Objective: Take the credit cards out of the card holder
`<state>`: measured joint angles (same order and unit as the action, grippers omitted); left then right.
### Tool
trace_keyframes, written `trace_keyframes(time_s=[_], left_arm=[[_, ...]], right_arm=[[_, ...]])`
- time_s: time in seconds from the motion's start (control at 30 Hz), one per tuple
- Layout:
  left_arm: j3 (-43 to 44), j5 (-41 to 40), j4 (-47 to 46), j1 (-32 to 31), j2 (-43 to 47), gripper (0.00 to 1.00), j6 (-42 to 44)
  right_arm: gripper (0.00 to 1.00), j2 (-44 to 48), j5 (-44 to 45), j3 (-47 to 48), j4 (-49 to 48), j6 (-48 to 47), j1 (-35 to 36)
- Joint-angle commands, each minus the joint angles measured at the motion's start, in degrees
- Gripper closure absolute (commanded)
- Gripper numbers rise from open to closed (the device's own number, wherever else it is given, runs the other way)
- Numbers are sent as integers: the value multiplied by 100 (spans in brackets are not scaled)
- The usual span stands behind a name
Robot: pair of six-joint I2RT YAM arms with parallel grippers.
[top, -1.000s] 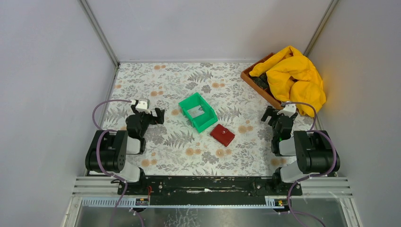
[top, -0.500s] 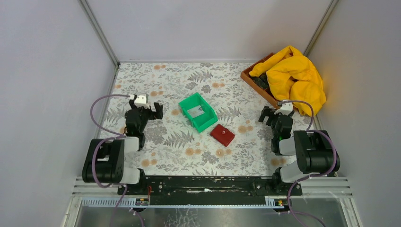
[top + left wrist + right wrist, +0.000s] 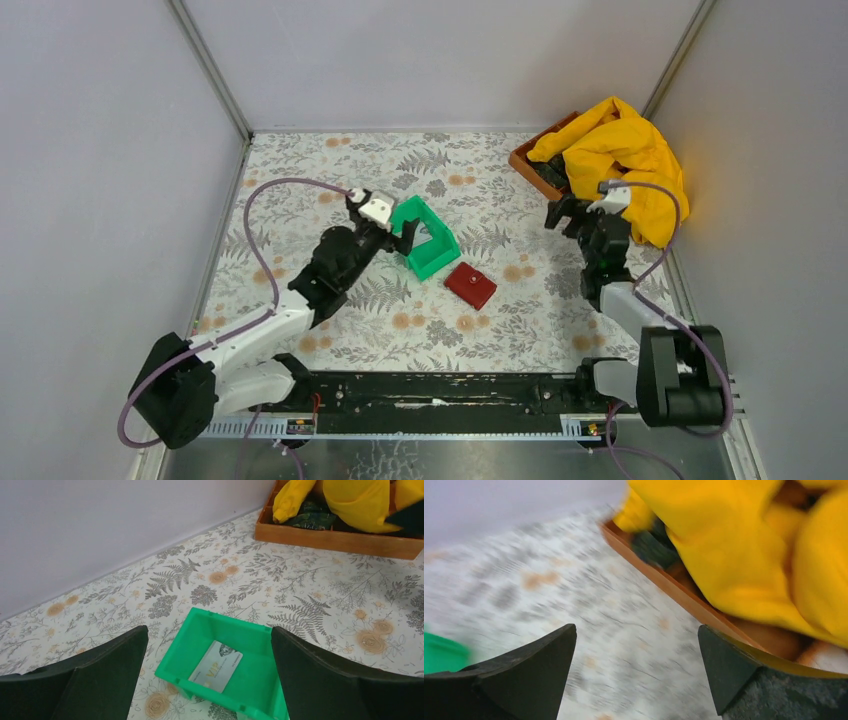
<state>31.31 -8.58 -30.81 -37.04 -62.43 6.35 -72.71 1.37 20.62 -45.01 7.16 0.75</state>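
Left gripper (image 3: 385,226): jaws spread wide, holding nothing, positioned above the left side of the green bin (image 3: 229,623). One grey-silver credit card (image 3: 216,666) lies flat inside the bin. Card holder (image 3: 470,285): closed, flat on the table (image 3: 400,322), just near-right of the bin. Right gripper (image 3: 571,219): jaws spread, holding nothing, near the wooden tray (image 3: 340,539) containing yellow cloth (image 3: 625,165).

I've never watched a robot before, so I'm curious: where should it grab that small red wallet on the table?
Probably from straight above, pinching two opposite edges of the card holder. It lies flat and closed, turned diamond-wise, so nothing stands up to grasp. Its far-left edge sits close to the green bin; the right-hand edges look free.
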Motion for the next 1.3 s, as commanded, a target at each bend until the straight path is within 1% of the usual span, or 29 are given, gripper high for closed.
trace_keyframes(time_s=[0.0, 0.03, 0.1, 0.17, 0.2, 0.23, 0.27, 0.3, 0.33, 0.37, 0.4, 0.43, 0.47, 0.5, 0.57, 0.67, 0.7, 0.77, 0.83, 0.87, 0.9, 0.93, 0.97, 1.0, 1.03, 1.07, 1.17, 1.2, 1.27], left_arm=[[830, -962, 1327, -476, -325, 0, 182], [1025, -1097, 1557, -557, -438, 0, 175], [1301, -1182, 1907, -593, -665, 0, -71], [1160, -1327, 1529, -599, -885, 0, -748], [983, -1549, 1249, -596, -1001, 0, -1139], [804, -2041, 1117, -590, -1109, 0, -1691], [701, -2891, 1160, -595, -1188, 0, -2294], [639, -3236, 1228, -591, -1248, 0, -2498], [599, -3451, 1175, -587, -1294, 0, -2373], [578, -3647, 1132, -593, -1320, 0, -2299], [589, -3702, 1145, -604, -1321, 0, -2259], [608, -3694, 1116, -609, -1325, 0, -2204], [677, -3679, 1126, -612, -1356, 0, -2152], [822, -3662, 1250, -612, -1415, 0, -2114], [1198, -3504, 1672, -619, -1656, 0, -1968], [1771, -3532, 2603, -612, -1997, 0, -2236], [1795, -3466, 2632, -612, -2026, 0, -2308], [1586, -3295, 2340, -611, -1922, 0, -2314], [1281, -3153, 1948, -614, -1708, 0, -2367], [1100, -3040, 1691, -616, -1605, 0, -2303], [859, -2948, 1345, -619, -1497, 0, -2274], [639, -2967, 1069, -617, -1421, 0, -2346], [512, -3049, 979, -612, -1361, 0, -2522], [366, -3160, 931, -605, -1312, 0, -2737], [275, -3163, 815, -603, -1305, 0, -2786], [248, -3235, 785, -603, -1339, 0, -2837], [450, -3738, 1241, -605, -1486, 0, -3216], [528, -3909, 1417, -608, -1534, 3, -3388], [633, -4152, 1727, -610, -1605, 15, -3586]], right_arm=[[1, 539, -1078, 1144, 1178, 1522, 295], [1, 489, -946, 1539, 1992, 1433, 528], [1, 246, -307, 2357, 2961, 772, 1297], [1, -199, 876, 3223, 3889, 81, 1944], [1, -471, 1160, 3560, 4231, -15, 1999], [1, -716, 1459, 3827, 4435, 58, 1991], [1, -926, 1884, 4007, 4554, 217, 1965], [1, -1116, 2154, 4127, 4688, 449, 1890], [1, -1272, 2167, 4250, 4844, 706, 1757], [1, -1479, 1745, 4379, 5047, 864, 1582], [6, -1580, 1210, 4468, 5132, 914, 1431], [22, -1639, 813, 4475, 5087, 851, 1401], [32, -1631, 642, 4412, 5018, 772, 1457], [36, -1594, 620, 4285, 4842, 715, 1574], [39, -1494, 836, 4143, 4545, 733, 1770], [49, -1436, 835, 4134, 4468, 767, 1964], [50, -1400, 1082, 4134, 4475, 712, 2144], [51, -1269, 2064, 4119, 4447, 366, 2772], [51, -1133, 3374, 4044, 4301, 21, 3439], [44, -1053, 3741, 3942, 4135, 52, 3582], [9, -965, 3867, 3816, 4072, 267, 3593], [0, -909, 4016, 3635, 3923, 480, 3567], [0, -893, 3984, 3488, 3845, 660, 3514], [9, -941, 3599, 3425, 3851, 744, 3413], [27, -1017, 3092, 3481, 4010, 848, 3330], [38, -1116, 2617, 3543, 4186, 906, 3308], [60, -1329, 1082, 3324, 3949, 659, 3325], [66, -1372, 646, 3143, 3559, 636, 3326], [73, -1435, 208, 2870, 3158, 731, 3326]])
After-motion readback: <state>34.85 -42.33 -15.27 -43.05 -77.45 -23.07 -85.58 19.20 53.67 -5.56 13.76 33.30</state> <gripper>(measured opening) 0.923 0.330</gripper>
